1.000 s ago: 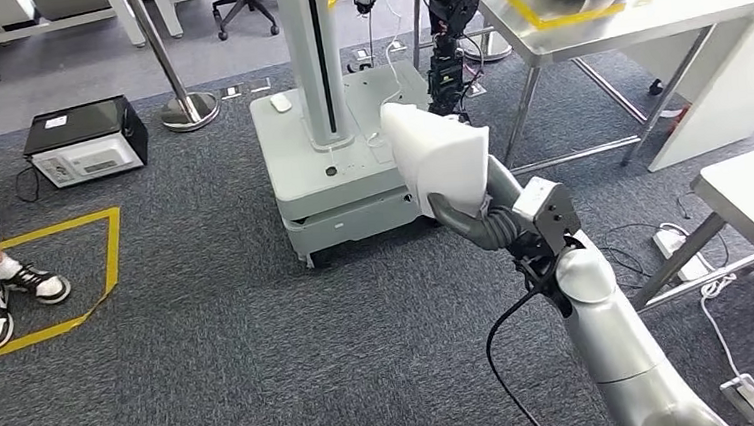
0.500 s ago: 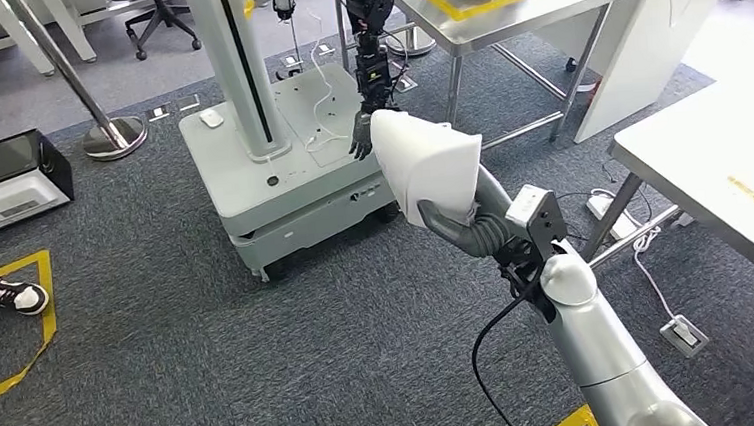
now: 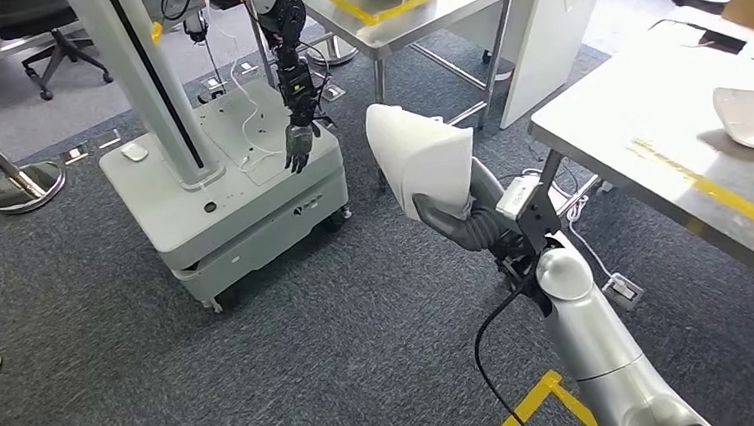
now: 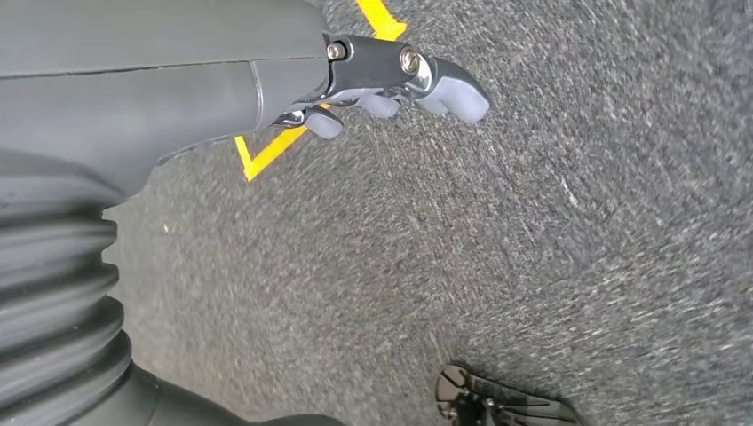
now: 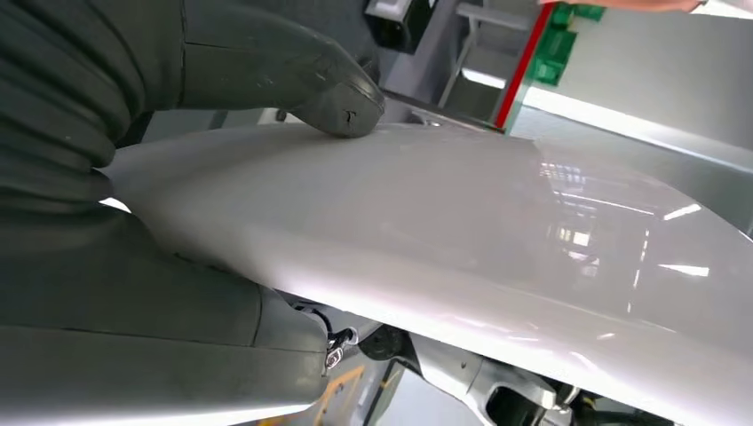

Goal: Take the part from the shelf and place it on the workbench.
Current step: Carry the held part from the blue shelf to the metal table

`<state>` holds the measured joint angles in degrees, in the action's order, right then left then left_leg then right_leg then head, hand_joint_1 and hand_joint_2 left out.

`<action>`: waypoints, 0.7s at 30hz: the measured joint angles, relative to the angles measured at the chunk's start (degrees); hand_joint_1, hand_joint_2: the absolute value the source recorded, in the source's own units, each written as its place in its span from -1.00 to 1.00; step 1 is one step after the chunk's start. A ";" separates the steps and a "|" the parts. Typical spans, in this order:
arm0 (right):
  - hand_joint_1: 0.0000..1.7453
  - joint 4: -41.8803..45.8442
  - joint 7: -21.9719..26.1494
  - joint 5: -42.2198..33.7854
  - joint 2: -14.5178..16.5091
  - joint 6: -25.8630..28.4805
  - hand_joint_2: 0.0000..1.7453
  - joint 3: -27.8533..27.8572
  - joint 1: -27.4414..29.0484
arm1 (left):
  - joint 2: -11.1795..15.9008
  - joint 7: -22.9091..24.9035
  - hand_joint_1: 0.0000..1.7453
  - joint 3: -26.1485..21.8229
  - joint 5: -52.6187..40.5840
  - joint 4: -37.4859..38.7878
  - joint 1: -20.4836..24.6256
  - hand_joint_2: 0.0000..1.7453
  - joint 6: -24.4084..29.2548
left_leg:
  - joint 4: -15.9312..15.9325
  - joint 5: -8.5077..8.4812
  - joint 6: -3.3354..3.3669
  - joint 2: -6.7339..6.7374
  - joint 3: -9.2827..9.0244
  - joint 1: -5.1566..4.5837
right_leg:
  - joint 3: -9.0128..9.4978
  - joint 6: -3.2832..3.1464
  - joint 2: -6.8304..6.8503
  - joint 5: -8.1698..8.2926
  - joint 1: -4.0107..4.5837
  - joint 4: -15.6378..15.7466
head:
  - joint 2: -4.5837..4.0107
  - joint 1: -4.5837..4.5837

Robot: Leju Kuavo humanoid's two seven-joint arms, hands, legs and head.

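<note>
White part (image 3: 421,160) sits pinched between the right hand's (image 3: 450,215) thumb and fingers (image 5: 342,89).

Robotics lab: steel workbenches (image 3: 649,144), floor tape (image 3: 532,408).

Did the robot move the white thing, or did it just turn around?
The robot turned: the whole head view swung, so the grey cart slid left and the workbench came in on the right, nearer now. The things themselves did not move. The right hand holds the white part up in front just as before, and the left hand hangs over the carpet, holding nothing.
</note>
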<state>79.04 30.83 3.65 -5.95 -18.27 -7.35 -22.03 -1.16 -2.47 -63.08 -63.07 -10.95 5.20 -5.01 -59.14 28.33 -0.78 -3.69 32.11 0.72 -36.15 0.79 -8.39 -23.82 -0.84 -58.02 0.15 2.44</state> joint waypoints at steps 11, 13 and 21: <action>1.00 4.71 -3.31 -0.65 -4.52 -2.37 1.00 0.99 -0.36 | -3.52 3.50 -1.00 -0.02 1.82 0.31 -0.62 1.00 0.42 | 0.28 -0.28 2.26 8.99 0.11 -0.84 | -1.86 0.48 10.28 -3.99 0.72 -7.23 | 0.00 0.44; 1.00 5.70 -4.09 -0.56 -4.85 -2.62 1.00 0.99 -0.85 | -3.88 3.36 -1.00 -0.03 1.87 0.33 -0.51 1.00 0.59 | 0.04 0.08 1.79 10.31 -0.02 -1.10 | 1.43 -0.16 12.77 -2.52 1.18 -1.21 | 0.00 0.37; 1.00 9.52 -6.56 -0.48 -5.99 -2.32 1.00 0.98 -0.58 | -4.61 0.51 -1.00 -0.17 2.43 0.38 0.05 1.00 0.93 | -10.99 6.64 -0.46 4.41 4.02 -0.59 | 2.13 -2.00 8.15 -1.36 0.36 0.50 | 0.00 0.12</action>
<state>88.56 24.27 3.16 -11.93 -20.59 -6.37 -22.60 -5.78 -1.96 -63.25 -60.64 -10.57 5.25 -4.08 -70.13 34.97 -1.23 0.73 36.14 0.13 -34.02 -1.21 -0.24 -25.18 -0.48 -57.52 0.15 2.55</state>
